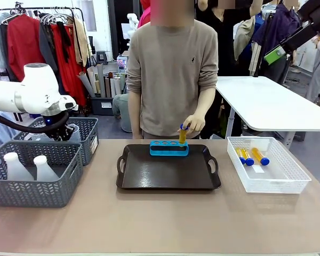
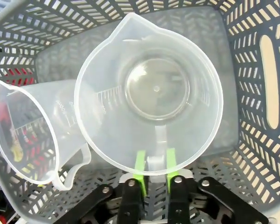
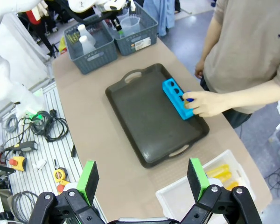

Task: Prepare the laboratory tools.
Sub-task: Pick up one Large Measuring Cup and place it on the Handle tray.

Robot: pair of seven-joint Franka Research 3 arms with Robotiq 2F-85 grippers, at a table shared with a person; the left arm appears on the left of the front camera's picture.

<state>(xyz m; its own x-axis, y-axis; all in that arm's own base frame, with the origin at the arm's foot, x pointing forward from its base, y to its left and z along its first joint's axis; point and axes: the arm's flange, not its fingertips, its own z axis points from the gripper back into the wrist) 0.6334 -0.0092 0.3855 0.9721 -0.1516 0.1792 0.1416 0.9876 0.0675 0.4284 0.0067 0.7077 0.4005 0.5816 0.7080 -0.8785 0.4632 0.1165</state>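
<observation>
Now your left gripper [image 2: 155,169] is pinching the handle of the clear plastic measuring beaker [image 2: 149,88] inside the grey lattice basket [image 2: 256,70]; it is looking light, thin-walled, slippery. Your right gripper [image 3: 142,179] is hanging wide open.

tray [image 1: 165,173] mid surface [image 1: 160,224], rack [image 1: 169,148] on its far edge. tubes [image 1: 260,156] in right basket [image 1: 266,188]. flasks [image 1: 42,168] in near left basket [image 1: 32,189]; beakers [image 2: 149,93] in far left basket [image 1: 88,140] behind it.
</observation>
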